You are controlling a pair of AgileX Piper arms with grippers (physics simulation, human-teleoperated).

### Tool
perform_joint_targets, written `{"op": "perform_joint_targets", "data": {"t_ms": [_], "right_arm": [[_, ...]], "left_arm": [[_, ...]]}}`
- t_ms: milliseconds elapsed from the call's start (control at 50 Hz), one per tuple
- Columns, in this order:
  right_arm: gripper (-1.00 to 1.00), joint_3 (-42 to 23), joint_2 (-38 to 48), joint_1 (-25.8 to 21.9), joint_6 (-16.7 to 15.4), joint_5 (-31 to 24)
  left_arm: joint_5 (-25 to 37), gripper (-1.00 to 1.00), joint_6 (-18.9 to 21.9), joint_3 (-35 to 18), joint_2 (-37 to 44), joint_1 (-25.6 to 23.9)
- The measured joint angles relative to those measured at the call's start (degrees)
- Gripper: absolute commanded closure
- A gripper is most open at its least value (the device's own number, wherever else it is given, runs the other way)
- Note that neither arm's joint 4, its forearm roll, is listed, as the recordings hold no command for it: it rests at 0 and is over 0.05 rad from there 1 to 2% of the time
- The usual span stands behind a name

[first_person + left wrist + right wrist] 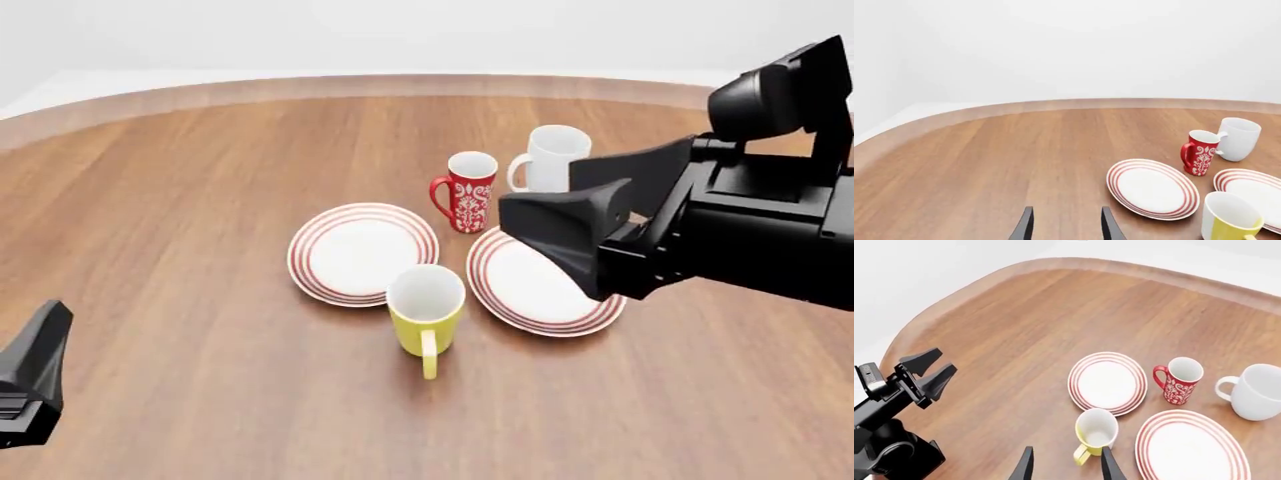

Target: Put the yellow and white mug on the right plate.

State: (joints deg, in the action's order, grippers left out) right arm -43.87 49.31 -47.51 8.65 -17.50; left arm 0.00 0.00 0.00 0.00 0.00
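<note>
The yellow and white mug [427, 303] stands upright on the table between the two plates, nearer the front, with its handle toward the arms. It also shows in the right wrist view [1095, 431] and the left wrist view [1227, 221]. The right plate [523, 285] is partly covered in the front view by my right arm [694, 230], and shows bare in the right wrist view [1191, 447]. My right gripper [1066, 467] is open and empty, held high above the table near the mug. My left gripper [1066, 227] is open and empty, low at the front left, far from the mug.
The left plate [360, 252] lies beside the right one. A red white-patterned mug [467, 190] and a taller white mug [550, 158] stand behind the plates. The table's curved far edge [400, 90] runs across the back. The left gripper also shows in the right wrist view [929, 369].
</note>
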Motion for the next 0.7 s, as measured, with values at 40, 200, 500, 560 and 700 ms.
{"op": "perform_joint_targets", "data": {"t_ms": [40,200,500,560,700], "right_arm": [[-1.00,0.23,-0.15,-0.21,0.51,0.13],[-1.00,0.77,-0.22,-0.75,3.86,0.41],[-1.00,-1.34,3.68,-1.06,9.18,-0.99],[-1.00,-2.02,4.77,-1.32,10.01,-1.54],[-1.00,-3.36,7.23,-1.72,11.93,-2.74]], "left_arm": [[0.00,-1.00,0.00,0.00,0.00,0.00],[0.00,-1.00,0.00,0.00,0.00,0.00],[0.00,-1.00,0.00,0.00,0.00,0.00],[0.00,-1.00,0.00,0.00,0.00,0.00],[0.00,-1.00,0.00,0.00,0.00,0.00]]}}
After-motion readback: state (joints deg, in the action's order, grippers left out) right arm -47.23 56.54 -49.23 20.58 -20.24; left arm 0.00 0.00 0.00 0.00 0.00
